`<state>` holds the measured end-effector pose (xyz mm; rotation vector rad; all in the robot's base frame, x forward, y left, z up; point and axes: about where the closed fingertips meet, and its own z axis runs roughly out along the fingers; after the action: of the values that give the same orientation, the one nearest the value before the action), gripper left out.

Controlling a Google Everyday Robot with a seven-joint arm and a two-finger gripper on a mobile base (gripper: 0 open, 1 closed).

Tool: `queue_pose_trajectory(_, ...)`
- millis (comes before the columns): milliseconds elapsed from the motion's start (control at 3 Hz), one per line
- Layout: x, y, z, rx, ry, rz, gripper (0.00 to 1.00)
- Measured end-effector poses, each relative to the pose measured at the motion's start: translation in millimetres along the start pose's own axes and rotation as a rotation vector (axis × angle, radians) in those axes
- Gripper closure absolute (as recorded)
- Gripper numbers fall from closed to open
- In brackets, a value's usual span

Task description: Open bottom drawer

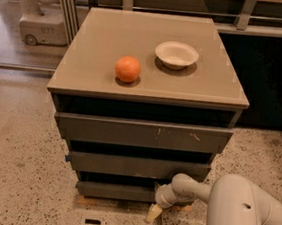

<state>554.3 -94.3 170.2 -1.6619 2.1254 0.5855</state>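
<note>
The cabinet has three stacked dark drawer fronts. The bottom drawer (115, 191) is the lowest and shortest, plain and handle-less, just above the floor. My gripper (155, 206) is at the right end of that drawer's front, low near the floor, at the end of my pale arm (231, 209) that comes in from the lower right. One pale fingertip (152, 214) points down towards the floor. The middle drawer (138, 166) has a small blue tab at its left end. The top drawer (141, 132) carries pale scratch marks.
An orange (128, 69) and a white bowl (176, 54) sit on the cabinet's tan top (99, 34). Speckled floor lies all around. Another robot's base (41, 31) stands behind glass at the back left. A dark wall panel is on the right.
</note>
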Motion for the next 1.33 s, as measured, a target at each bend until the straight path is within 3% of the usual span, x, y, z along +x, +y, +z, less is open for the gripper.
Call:
queue_pose_trajectory(333,-1.6,0.3,-2.4,0.000,0.000,0.000,0.00)
queue_pose_trajectory(1333,12.2,87.1,-24.3,-0.144,-0.063,0.083,0.00)
